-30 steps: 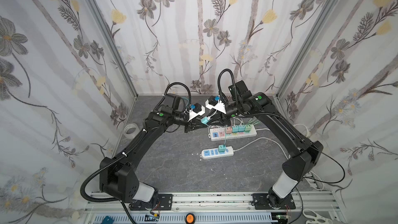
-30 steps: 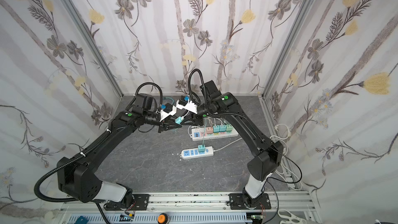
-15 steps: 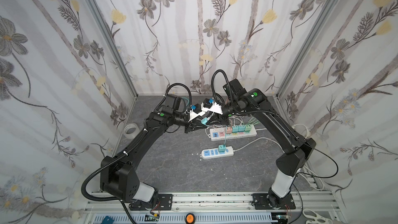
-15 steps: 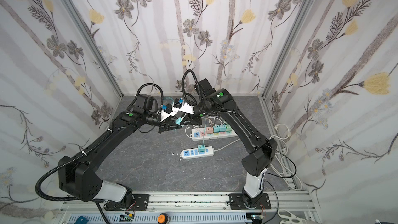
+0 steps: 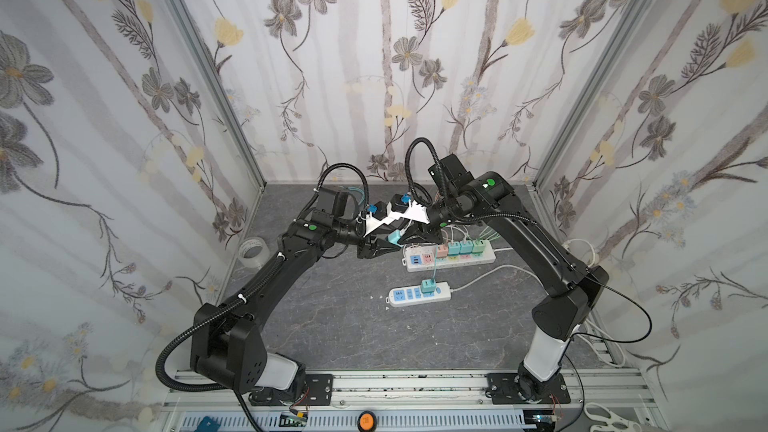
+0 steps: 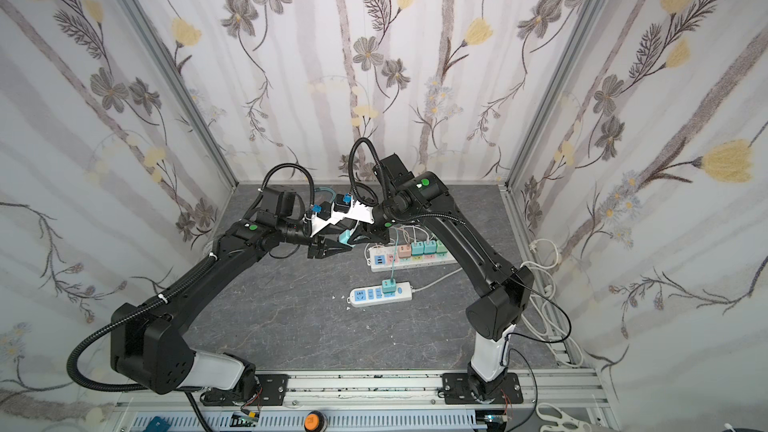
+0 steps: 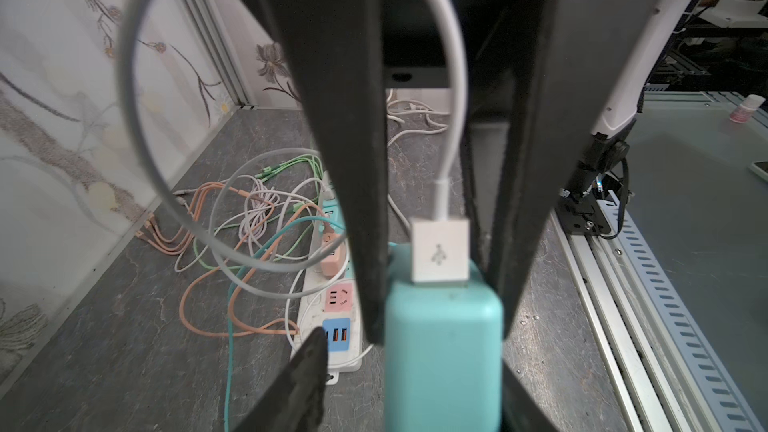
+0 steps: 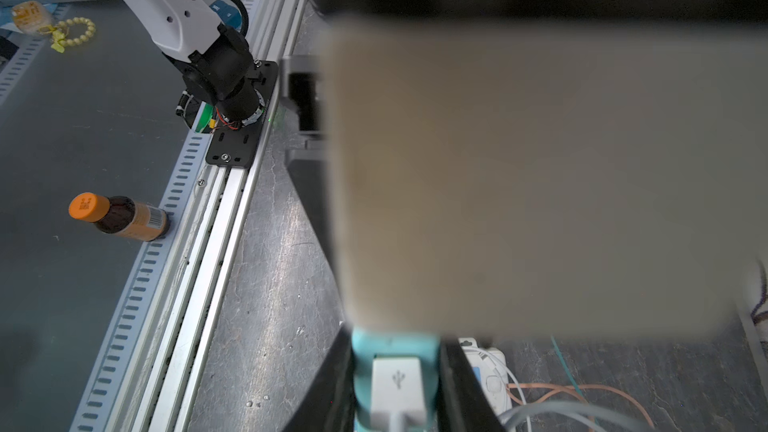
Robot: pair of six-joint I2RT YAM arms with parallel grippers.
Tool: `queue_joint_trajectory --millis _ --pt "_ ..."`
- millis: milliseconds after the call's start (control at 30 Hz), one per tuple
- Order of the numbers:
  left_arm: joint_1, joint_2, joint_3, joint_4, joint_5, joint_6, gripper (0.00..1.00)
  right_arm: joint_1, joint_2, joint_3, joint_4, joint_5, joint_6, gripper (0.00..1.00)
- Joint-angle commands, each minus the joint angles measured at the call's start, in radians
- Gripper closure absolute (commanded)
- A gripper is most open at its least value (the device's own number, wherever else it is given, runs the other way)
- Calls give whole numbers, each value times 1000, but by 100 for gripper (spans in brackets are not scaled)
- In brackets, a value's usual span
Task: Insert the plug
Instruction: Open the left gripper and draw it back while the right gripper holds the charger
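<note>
The plug (image 7: 442, 351) is a teal charger block with a white USB connector (image 7: 440, 249) and white cable in its end. It hangs above the table between the two arms, seen in both top views (image 5: 394, 237) (image 6: 345, 237). My right gripper (image 7: 440, 326) is shut on it, its long black fingers (image 7: 365, 243) pressing both sides; the right wrist view shows the same grip (image 8: 395, 351). My left gripper (image 7: 415, 367) stands open around the plug's other end, with a clear gap on one side. A white power strip (image 5: 419, 295) lies on the table below.
A second strip (image 5: 451, 257) holding several coloured adapters lies farther back, with a tangle of cables (image 7: 249, 209) behind it. A teal adapter (image 5: 427, 285) sits in the nearer strip. A tape roll (image 5: 253, 252) stands by the left wall. A blurred pale shape (image 8: 540, 180) hides much of the right wrist view.
The right gripper came in from the right and shut on the plug. The left gripper then opened off it; the plug stays at the same height.
</note>
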Motion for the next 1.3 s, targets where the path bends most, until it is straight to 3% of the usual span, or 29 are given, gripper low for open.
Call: queue_joint_trajectory --millis 0,67,100,267,400,567,667,900,1133,1267 --pt "8 -37 -71 160 -41 -61 19 -15 -17 -3 -31 -54 -16 100" --pt "10 -57 -134 237 -49 -105 2 -27 -27 -9 -31 -67 -13 100" --pt "10 -61 -162 279 -57 -141 0 -30 -33 -11 -31 -74 -14 100" --pt "-15 -50 -350 658 -151 -404 0 -38 -72 -40 -1 -113 -1 100" --pt "-105 -6 -385 722 -315 -467 0 -39 -103 -70 51 -138 28 100" --pt "-114 125 -493 1279 -329 -886 0 -38 -139 -116 116 -169 51 100" --pt "-136 187 -466 1363 -335 -982 3 -39 -152 -138 134 -177 61 100" --pt "-168 268 -409 1470 -276 -1064 9 -39 -177 -192 186 -177 87 100" --pt "-171 313 -357 1449 -271 -1048 30 -36 -202 -242 260 -180 127 100" --pt "-171 349 -334 1423 -311 -1046 62 -35 -220 -271 302 -196 152 100"
